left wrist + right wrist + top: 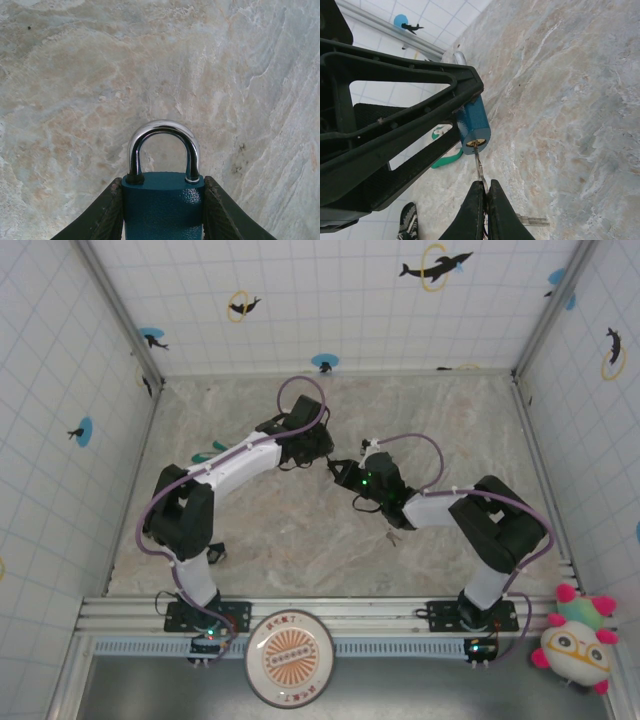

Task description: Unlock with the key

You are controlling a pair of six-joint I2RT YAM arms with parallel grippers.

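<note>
While I work over the marble table [75,75], my readings stand thus, left to right:

Left claw [162,182]: narrow, clamped on the padlock [162,207], with one dark finger [107,217] pressed to each flank of its body.

Padlock position: held in the left claw over mid-table, between my two claws.

Padlock body: blue, textured paint.

Shackle [163,131]: chrome, pointing away from my left wrist, with both legs entering the body.

Keyway [472,143]: brass, in the padlock's end face opposite the shackle, turned toward my right claw [485,192].

Key [479,165]: silver, in line with the keyway, its tip at the mouth. How deep it sits I cannot tell.

Right claw: pinched almost closed on the key's head, fingers lying side by side.

Spare keys [532,220]: flat on the table, near the right claw but apart from it.
</note>
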